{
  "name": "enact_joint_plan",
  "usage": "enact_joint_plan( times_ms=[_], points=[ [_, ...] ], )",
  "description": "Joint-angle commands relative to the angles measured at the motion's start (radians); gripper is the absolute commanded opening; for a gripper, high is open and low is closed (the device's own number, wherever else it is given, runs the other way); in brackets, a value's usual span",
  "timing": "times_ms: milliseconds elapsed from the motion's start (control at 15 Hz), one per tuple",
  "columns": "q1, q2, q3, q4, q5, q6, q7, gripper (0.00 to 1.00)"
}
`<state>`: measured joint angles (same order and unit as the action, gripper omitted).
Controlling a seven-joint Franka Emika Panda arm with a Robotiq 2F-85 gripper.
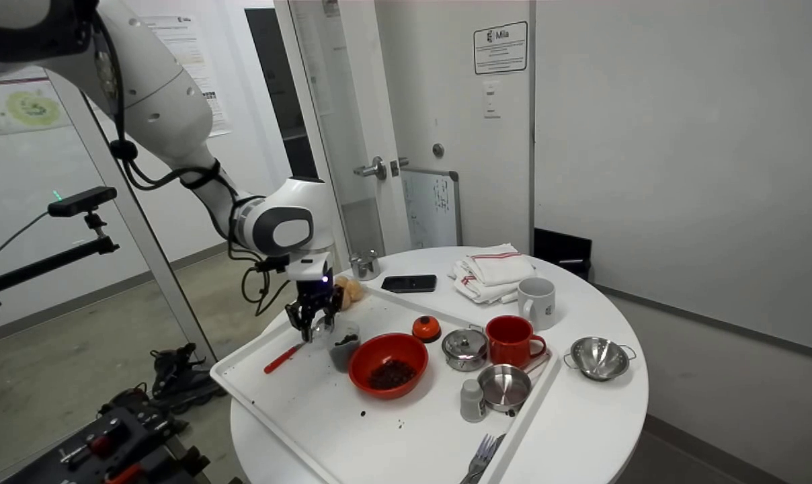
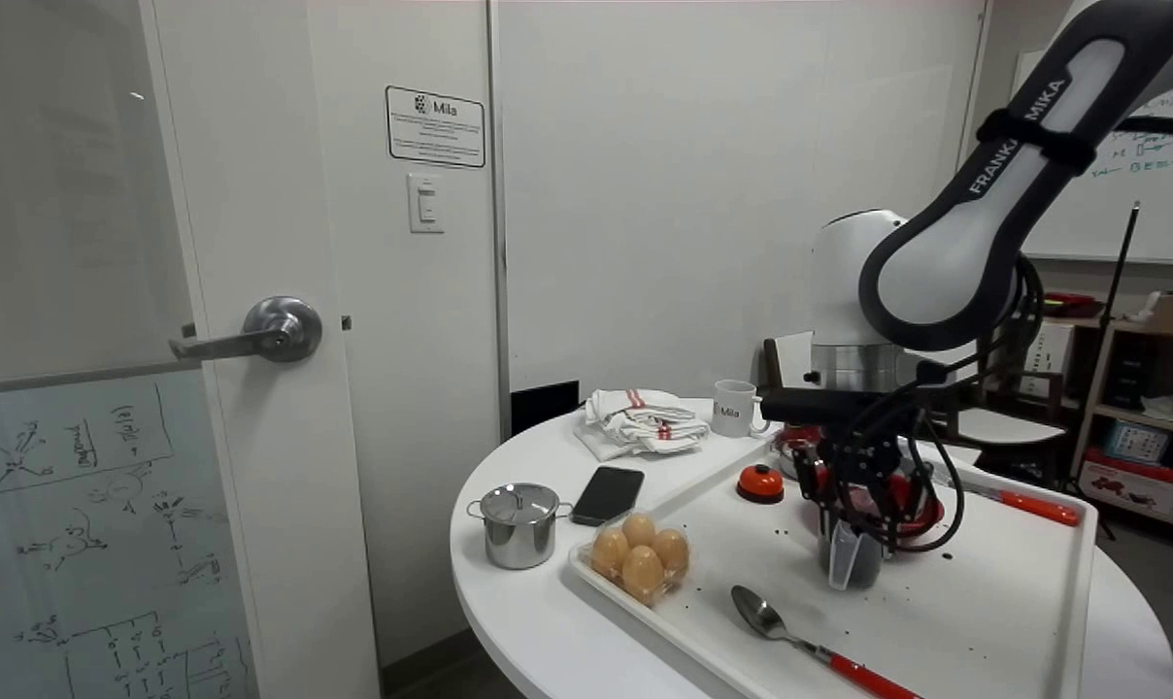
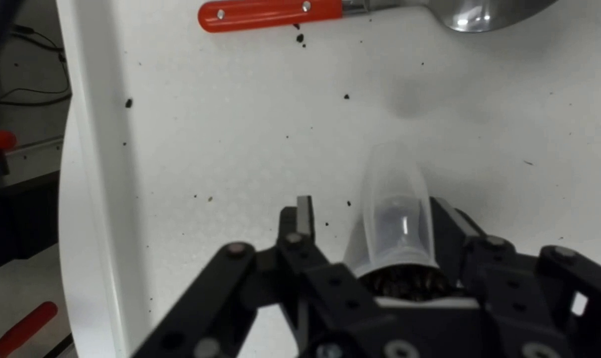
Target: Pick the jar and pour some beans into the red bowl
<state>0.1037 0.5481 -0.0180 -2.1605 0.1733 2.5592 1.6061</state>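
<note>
Where the round, glossy red bowl [image 1: 387, 346] sits, the jar [image 1: 343, 356], translucent plastic holding dark beans [image 3: 410, 283], stands just beside it on the white tray [image 1: 298, 410], between the parted fingers [image 3: 304, 219] of the end effector [image 3: 372, 214].

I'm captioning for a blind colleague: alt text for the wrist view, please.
An open black hand straddles part of a clear jar of dark beans, above a white tray scattered with dark bits; a red-handled spoon shows at the top.
</note>
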Motion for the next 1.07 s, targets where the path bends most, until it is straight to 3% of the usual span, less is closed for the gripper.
enact_joint_plan(
  times_ms=[0, 200, 600, 1000],
  points=[
    [0.016, -0.033, -0.005, -0.014, 0.006, 0.012, -0.028, 0.28],
    [0.022, -0.038, -0.003, -0.01, 0.006, 0.009, -0.028, 0.05],
    [-0.008, -0.11, 0.04, -0.05, 0.072, -0.015, -0.06, 0.1],
    [-0.093, -0.317, 0.089, -0.19, 0.279, -0.074, -0.243, 0.1]
  ],
)
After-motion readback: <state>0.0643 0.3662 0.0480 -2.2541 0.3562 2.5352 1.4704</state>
